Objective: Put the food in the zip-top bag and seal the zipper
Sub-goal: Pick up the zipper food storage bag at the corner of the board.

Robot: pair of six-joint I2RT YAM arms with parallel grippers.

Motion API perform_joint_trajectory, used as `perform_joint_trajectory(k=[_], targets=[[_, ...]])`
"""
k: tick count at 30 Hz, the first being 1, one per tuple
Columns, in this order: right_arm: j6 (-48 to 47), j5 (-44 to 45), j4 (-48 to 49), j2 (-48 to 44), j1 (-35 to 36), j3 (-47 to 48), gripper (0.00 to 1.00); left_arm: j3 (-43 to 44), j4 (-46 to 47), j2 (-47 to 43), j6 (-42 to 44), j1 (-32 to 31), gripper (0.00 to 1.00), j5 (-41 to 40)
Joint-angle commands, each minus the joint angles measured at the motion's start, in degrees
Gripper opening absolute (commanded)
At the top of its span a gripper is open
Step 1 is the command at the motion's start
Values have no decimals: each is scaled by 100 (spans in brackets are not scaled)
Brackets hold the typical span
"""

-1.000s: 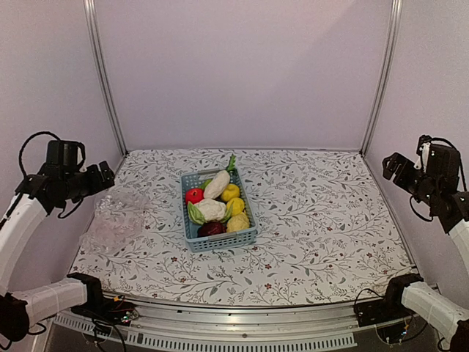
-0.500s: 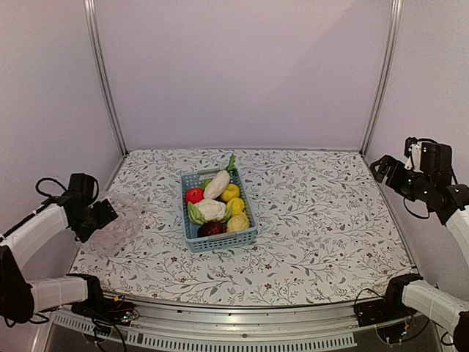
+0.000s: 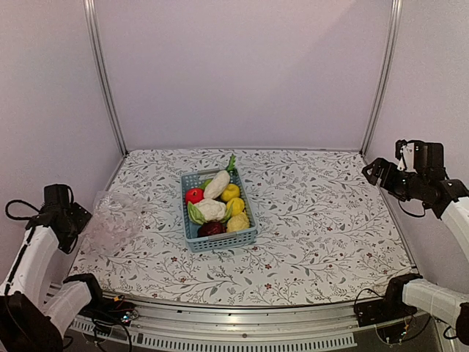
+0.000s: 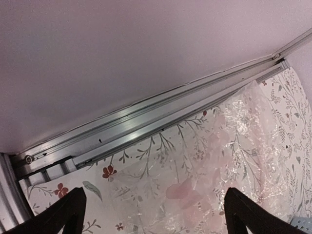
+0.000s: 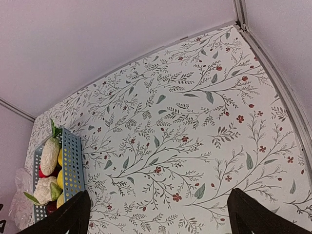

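Observation:
The food (image 3: 215,209) lies in a light-blue basket (image 3: 220,241) at the table's middle: yellow lemons, a red tomato, white cauliflower and radish, green and dark purple pieces. It also shows in the right wrist view (image 5: 48,170). The clear crinkly zip-top bag (image 3: 117,218) lies flat at the left edge; in the left wrist view the bag (image 4: 234,146) spreads under my fingers. Its zipper cannot be made out. My left gripper (image 3: 75,222) is open and empty, low beside the bag's left side. My right gripper (image 3: 372,170) is open and empty, raised at the far right.
The table has a floral cloth (image 3: 315,220). An aluminium rail (image 4: 131,126) runs along the left edge beside the bag. Upright frame posts (image 3: 102,73) stand at the back corners, with plain walls around.
My left arm has dropped from high above the bag to low at the table's left edge. My right gripper has shifted left and slightly down. The bag and basket have not moved.

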Motion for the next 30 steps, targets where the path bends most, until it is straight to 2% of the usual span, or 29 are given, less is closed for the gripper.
perform_joint_trajectory(k=[1, 4, 7, 10, 18, 23, 30], targets=[[-98, -149, -77, 71, -29, 142, 99, -355, 183, 138, 45, 713, 100, 903], [-122, -176, -89, 94, -28, 150, 99, -469, 492, 469, -7, 992, 97, 1492], [-125, -190, -98, 111, -29, 158, 99, -563, 792, 720, 20, 1060, 89, 1782], [-125, -207, -101, 129, -31, 180, 99, -672, 1025, 878, 111, 1062, 55, 2038], [-121, -212, -80, 216, -29, 270, 99, -736, 1109, 782, 398, 896, 2, 2768], [-151, -299, -152, 260, -33, 371, 99, -133, 1065, 738, 254, 266, 0, 3468], [-268, -671, -257, 238, -23, 466, 99, 1728, 621, 901, 653, -774, 0, 4104]])
